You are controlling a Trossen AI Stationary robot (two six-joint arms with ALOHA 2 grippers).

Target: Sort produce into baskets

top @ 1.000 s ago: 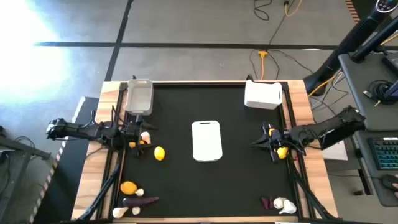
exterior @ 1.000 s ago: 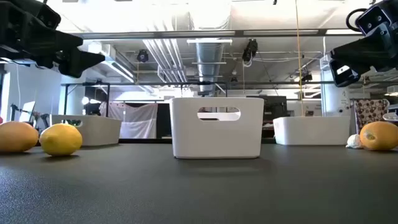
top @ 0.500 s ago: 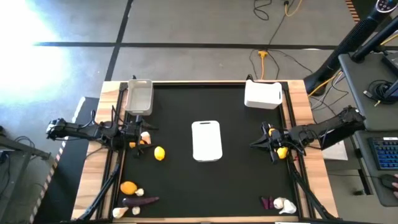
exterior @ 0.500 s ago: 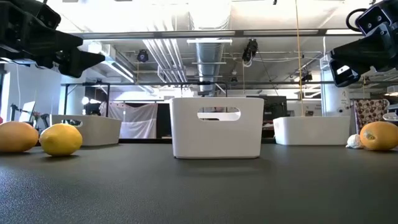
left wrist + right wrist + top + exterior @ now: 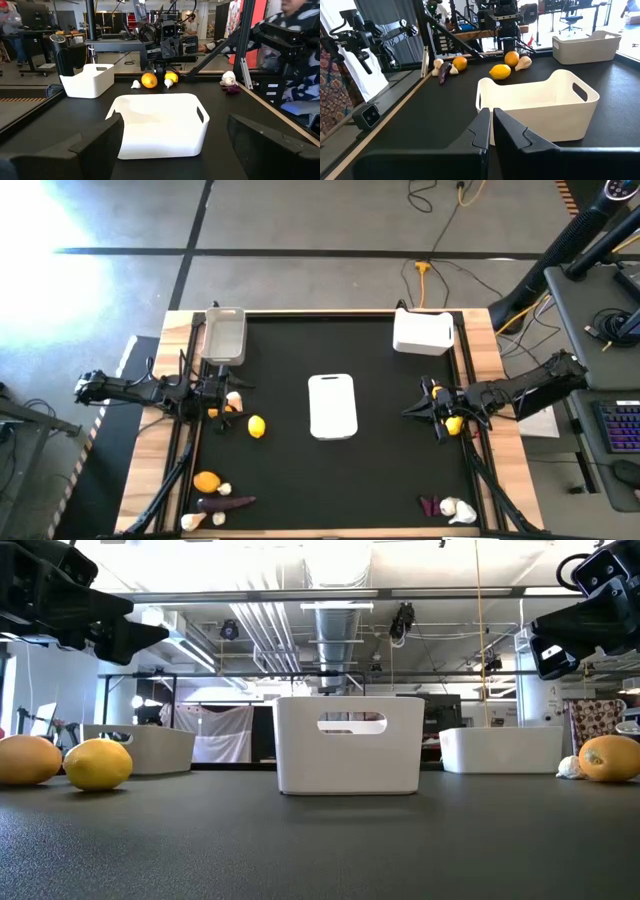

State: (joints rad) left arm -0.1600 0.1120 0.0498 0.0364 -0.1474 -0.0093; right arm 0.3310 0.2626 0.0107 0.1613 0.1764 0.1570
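A white basket [image 5: 332, 406] stands at the table's middle, a grey basket [image 5: 223, 335] at the far left and another white basket [image 5: 423, 332] at the far right. A yellow fruit [image 5: 257, 426] lies left of the middle basket. An orange fruit [image 5: 207, 481], white bulbs [image 5: 224, 489] and a purple vegetable [image 5: 226, 503] lie at the near left. A purple piece [image 5: 430, 505] and a bulb [image 5: 455, 508] lie at the near right. My left gripper [image 5: 228, 394] hovers open at the left edge [image 5: 170, 150]. My right gripper [image 5: 412, 410] hovers shut at the right edge [image 5: 490, 131]. Both face the middle basket.
A white bulb [image 5: 234, 400] and an orange fruit [image 5: 215, 412] lie under my left gripper. A yellow-orange fruit [image 5: 453, 423] lies under my right arm. The black mat has wooden borders [image 5: 480, 340]. There is free mat between the middle basket and each gripper.
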